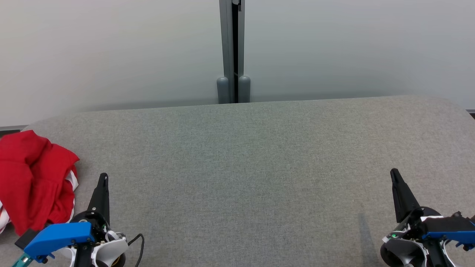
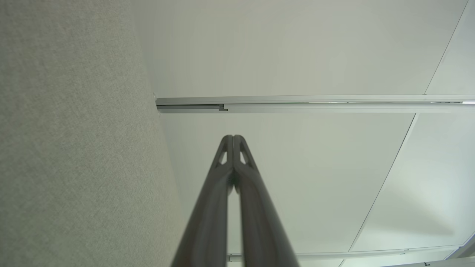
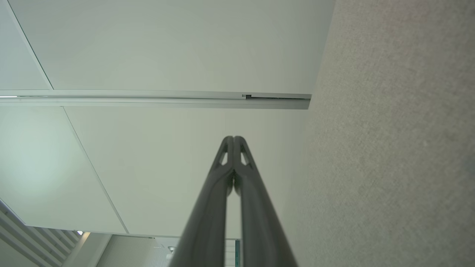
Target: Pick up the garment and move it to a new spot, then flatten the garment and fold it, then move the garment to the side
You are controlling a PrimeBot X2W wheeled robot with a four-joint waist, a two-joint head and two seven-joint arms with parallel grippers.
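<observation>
Garment point(image 1: 31, 178) crumpled red, felt table point(image 1: 237, 167), left end effector point(image 1: 104, 175) and right end effector point(image 1: 393, 172) clenched

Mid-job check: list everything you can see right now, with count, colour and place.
garment: one, red with white-striped parts, crumpled at the table's left edge
table: one, grey fabric top, across the foreground
wall panels: two, pale, behind the table
post: one, grey, upright between the panels, top centre
left gripper: one, dark fingers shut and holding nothing, lower left, beside the garment
right gripper: one, dark fingers shut and holding nothing, lower right, over bare table
</observation>
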